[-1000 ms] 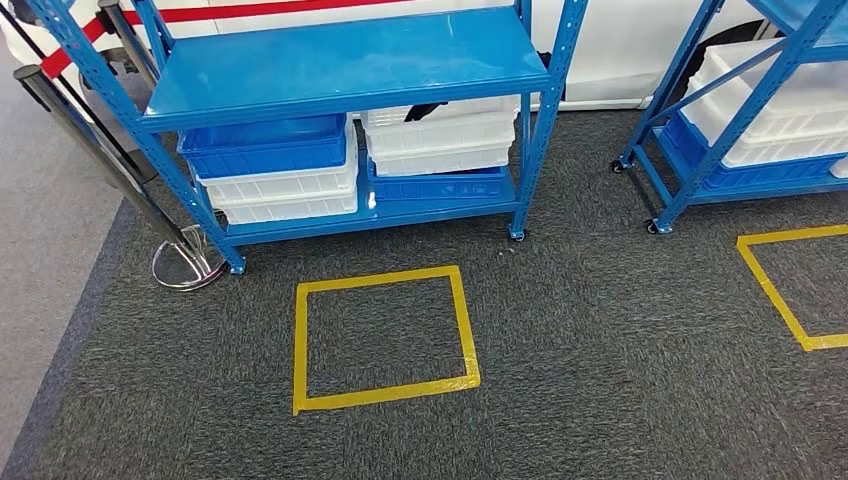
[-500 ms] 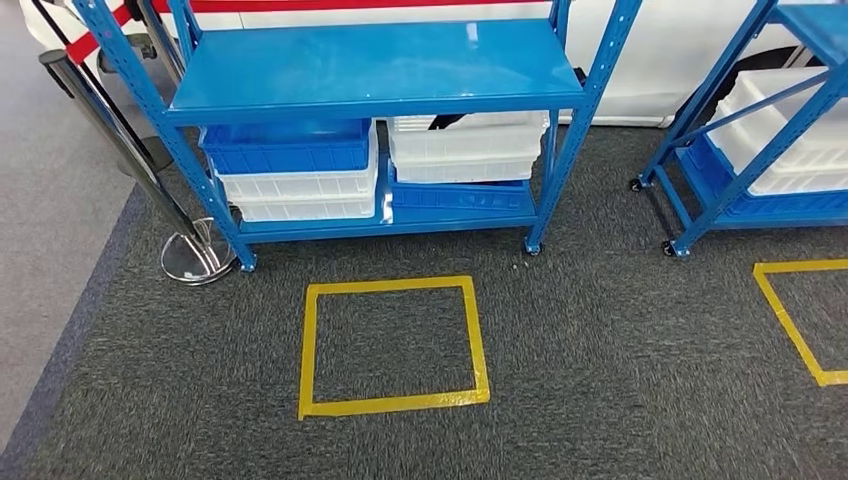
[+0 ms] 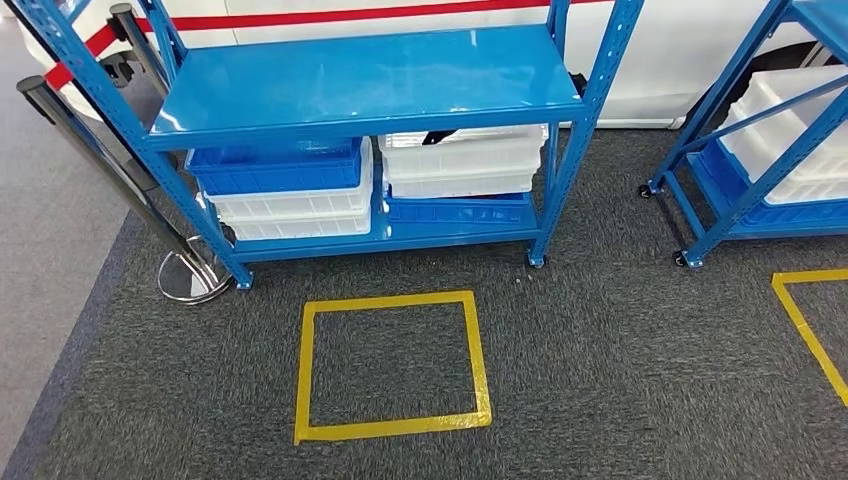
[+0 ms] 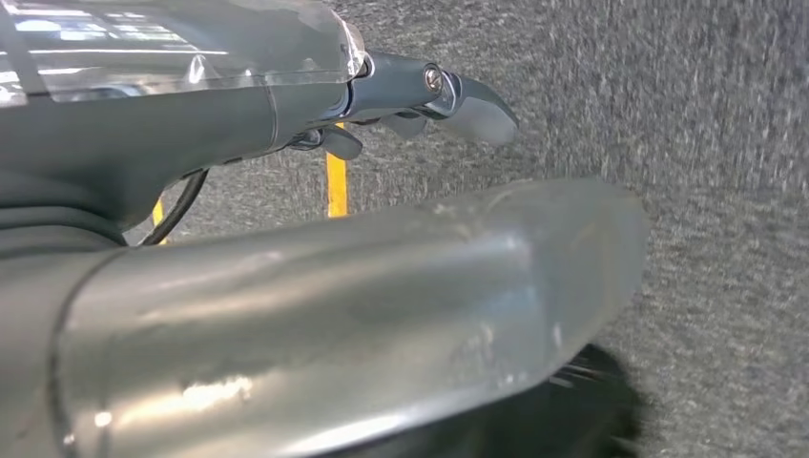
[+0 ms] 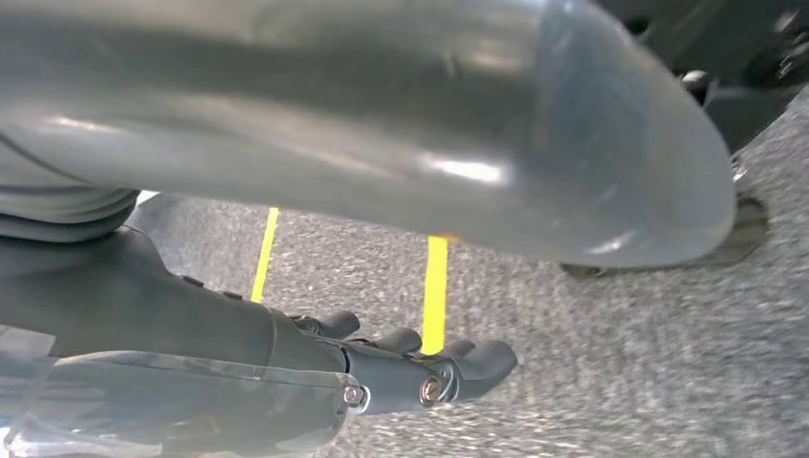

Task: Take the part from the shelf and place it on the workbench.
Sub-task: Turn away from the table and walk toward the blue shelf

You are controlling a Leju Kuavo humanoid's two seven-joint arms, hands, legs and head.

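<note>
A blue metal shelf (image 3: 370, 75) stands ahead on grey carpet. Its lower level holds a blue bin (image 3: 275, 168) on white bins at the left, and white bins (image 3: 460, 165) over a blue one at the right. A dark object (image 3: 435, 137) pokes out of the top right white bin; I cannot tell what it is. My left hand (image 4: 420, 95) hangs over the carpet with its fingers stretched out, holding nothing. My right hand (image 5: 420, 367) also hangs over the carpet, its fingers apart and empty.
A yellow tape square (image 3: 305, 370) marks the carpet in front of the shelf. A second blue shelf (image 3: 760, 170) with bins stands at the right, with more yellow tape (image 3: 815, 330) before it. A barrier post's chrome base (image 3: 190, 278) sits at the shelf's left foot.
The whole picture has shifted: shelf and tape square now sit lower and slightly right in the head view, so the camera has moved. Nothing on the shelf has moved.
</note>
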